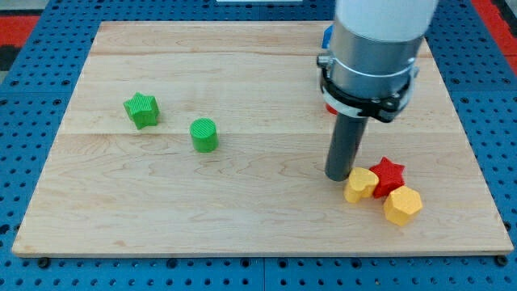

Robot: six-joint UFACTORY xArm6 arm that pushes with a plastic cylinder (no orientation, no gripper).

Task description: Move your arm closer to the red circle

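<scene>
Wooden board point(242, 210) with five clearly visible blocks and the arm's rod standing at the right.

You see two green blocks at the left, a star point(141, 110) and a cylinder point(204, 135); two yellow blocks at the near right, a heart point(360, 184) and a hexagon point(402, 204); one red star point(388, 172) between them; my tip point(337, 176) sits just left of the yellow heart; there is no hand to open or close; a red sliver point(329, 108) and a blue sliver point(328, 36) peek from behind the arm; you cannot tell whether the red one is the red circle; no writing is legible.
</scene>
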